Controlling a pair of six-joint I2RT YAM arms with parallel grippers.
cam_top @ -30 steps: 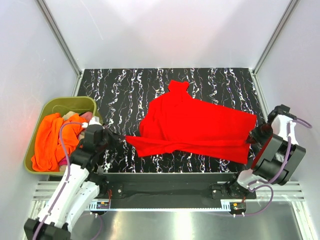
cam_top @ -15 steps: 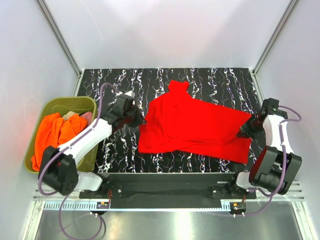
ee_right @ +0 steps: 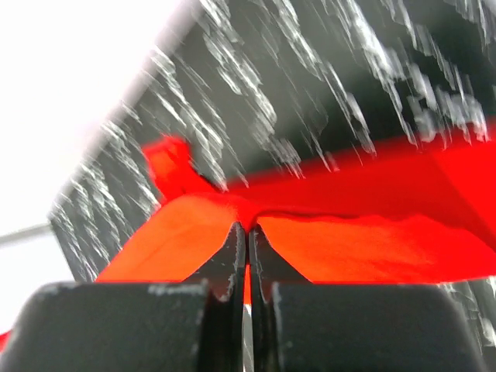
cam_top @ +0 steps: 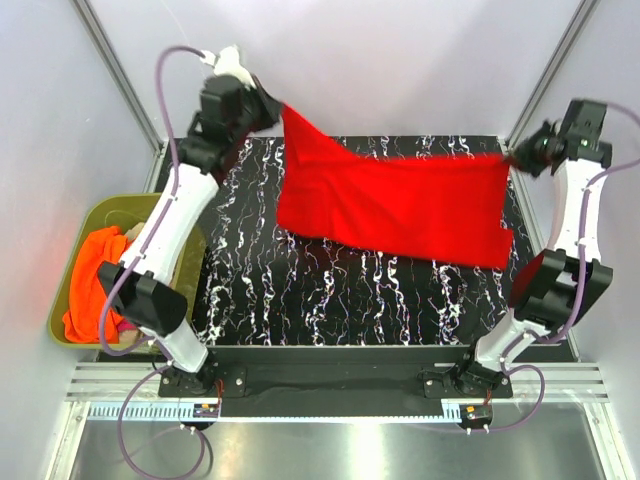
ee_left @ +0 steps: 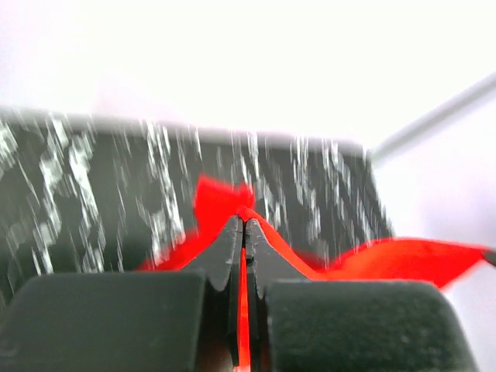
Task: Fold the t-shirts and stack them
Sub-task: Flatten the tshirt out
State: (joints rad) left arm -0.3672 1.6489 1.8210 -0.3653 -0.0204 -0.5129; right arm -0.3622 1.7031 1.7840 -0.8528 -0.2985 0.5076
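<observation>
Surface: black table (cam_top: 300,300) with white marble-like veining, closed in by plain white walls (cam_top: 350,60) on three sides. Pale metal frame posts (cam_top: 118,75) run up the back corners. A metal rail (cam_top: 330,385) runs along the near edge, where both arm bases are bolted.

Left of the table: olive-green tub (cam_top: 140,200), off the marbled surface. An orange t-shirt (cam_top: 85,290) lies bunched inside it.

Left gripper (cam_top: 272,108): raised high over the far-left corner. Jaws are clenched on a pinch of the red t-shirt (cam_top: 400,205). The left wrist view is blurred, but red cloth shows squeezed in the narrow slit between the two dark fingers (ee_left: 225,248).

Right gripper (cam_top: 520,158): raised at the far-right edge. Jaws are likewise pinched tight on the opposite corner of the same shirt. The right wrist view shows red fabric fanning out from between its fingertips (ee_right: 232,248).

Red t-shirt: held aloft, stretched as a sheet between the two grippers over the far half of the table, with its lower edge hanging toward the middle. I cannot tell whether that edge touches the table.
</observation>
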